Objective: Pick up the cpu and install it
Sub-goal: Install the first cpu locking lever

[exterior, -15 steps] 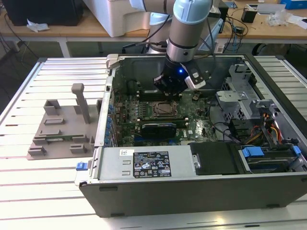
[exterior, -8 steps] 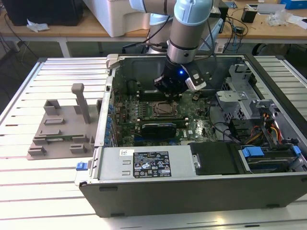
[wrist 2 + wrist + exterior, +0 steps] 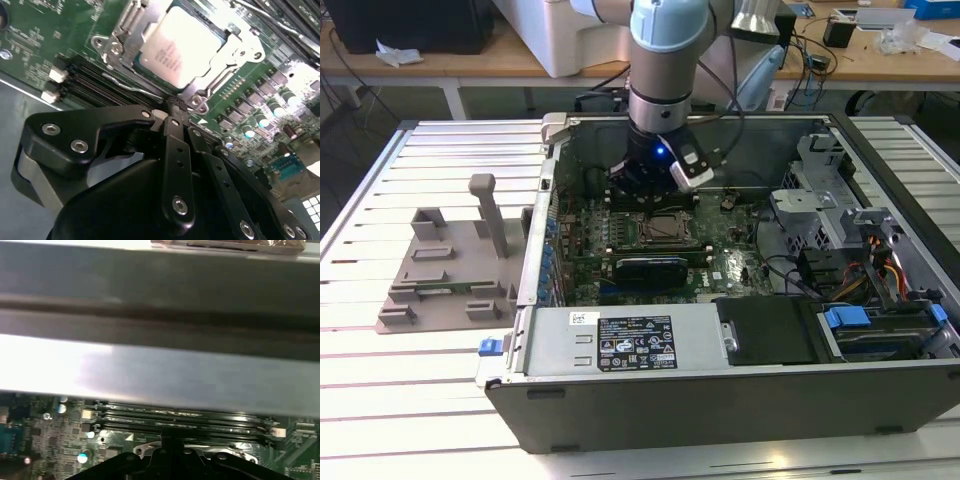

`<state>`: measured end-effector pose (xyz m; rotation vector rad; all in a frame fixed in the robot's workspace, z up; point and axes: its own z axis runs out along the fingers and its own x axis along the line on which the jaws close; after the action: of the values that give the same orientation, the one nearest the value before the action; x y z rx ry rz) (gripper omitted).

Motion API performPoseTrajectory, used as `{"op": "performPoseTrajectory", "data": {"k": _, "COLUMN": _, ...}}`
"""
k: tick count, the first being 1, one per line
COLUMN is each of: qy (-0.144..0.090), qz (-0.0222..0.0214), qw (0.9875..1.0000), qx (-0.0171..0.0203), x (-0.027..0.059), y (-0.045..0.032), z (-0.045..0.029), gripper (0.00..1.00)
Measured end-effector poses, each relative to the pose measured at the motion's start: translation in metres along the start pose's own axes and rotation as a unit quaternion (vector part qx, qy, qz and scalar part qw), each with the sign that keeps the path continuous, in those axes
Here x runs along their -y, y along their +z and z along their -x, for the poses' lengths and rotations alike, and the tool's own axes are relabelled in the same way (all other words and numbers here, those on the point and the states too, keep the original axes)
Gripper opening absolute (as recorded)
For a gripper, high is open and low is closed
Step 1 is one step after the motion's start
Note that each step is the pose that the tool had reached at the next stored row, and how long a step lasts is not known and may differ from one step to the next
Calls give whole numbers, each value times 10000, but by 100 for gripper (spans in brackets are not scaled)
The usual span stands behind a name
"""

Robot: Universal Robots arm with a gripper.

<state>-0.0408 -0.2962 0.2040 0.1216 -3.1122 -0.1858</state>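
Observation:
The cpu (image 3: 180, 45) is a flat square chip with a silvery top, and it lies inside the metal-framed socket (image 3: 112, 47) on the green motherboard (image 3: 45, 35). In the exterior view the cpu (image 3: 666, 229) sits mid-board inside the open computer case (image 3: 720, 400). My gripper (image 3: 172, 106) hangs just beside the socket's edge, on the memory-slot side. Its black fingers (image 3: 175, 150) meet at the tips with nothing seen between them. In the exterior view the gripper (image 3: 645, 185) is low in the case, behind the socket. The first wrist view shows the gripper (image 3: 165, 442) just over the memory slots (image 3: 180, 422).
A grey plastic fixture tray (image 3: 450, 270) with upright posts stands on the slatted table at the exterior view's left. The case's grey wall (image 3: 160, 370) rises close behind the gripper. A power supply (image 3: 630, 340), drive bays (image 3: 880, 330) and cables (image 3: 890, 270) crowd the case's front and right.

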Motion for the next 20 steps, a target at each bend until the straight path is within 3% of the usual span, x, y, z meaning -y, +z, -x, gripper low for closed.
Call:
{"op": "performPoseTrajectory", "data": {"k": 4, "qy": -4, "qz": -1, "qw": 10000, "qx": 14, "x": -9, "y": -58, "z": -5, "gripper": 11}}
{"op": "performPoseTrajectory", "data": {"k": 14, "qy": -3, "qz": -1, "qw": 10000, "qx": 13, "x": -49, "y": -54, "z": -2, "gripper": 11}}
{"op": "performPoseTrajectory", "data": {"k": 20, "qy": -3, "qz": 0, "qw": 10000, "qx": 14, "x": -41, "y": -53, "z": 102, "gripper": 11}}
